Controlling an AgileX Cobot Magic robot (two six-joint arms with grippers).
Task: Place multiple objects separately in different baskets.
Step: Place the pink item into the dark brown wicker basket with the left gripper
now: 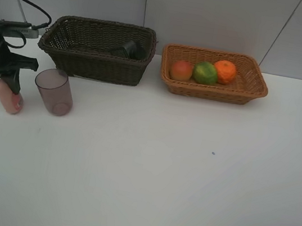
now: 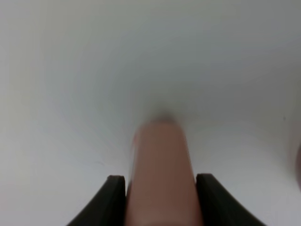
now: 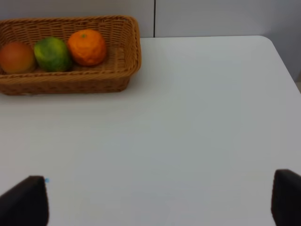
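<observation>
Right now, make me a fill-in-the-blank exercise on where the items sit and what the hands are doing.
1. The orange-tan basket holds ____ fruits.
2. The left hand is closed on the ____ bottle.
3. The mauve cup stands on the table, ____ both baskets.
4. The right hand is ____ and holds nothing.

Missing words: three; pink; outside; open
</observation>
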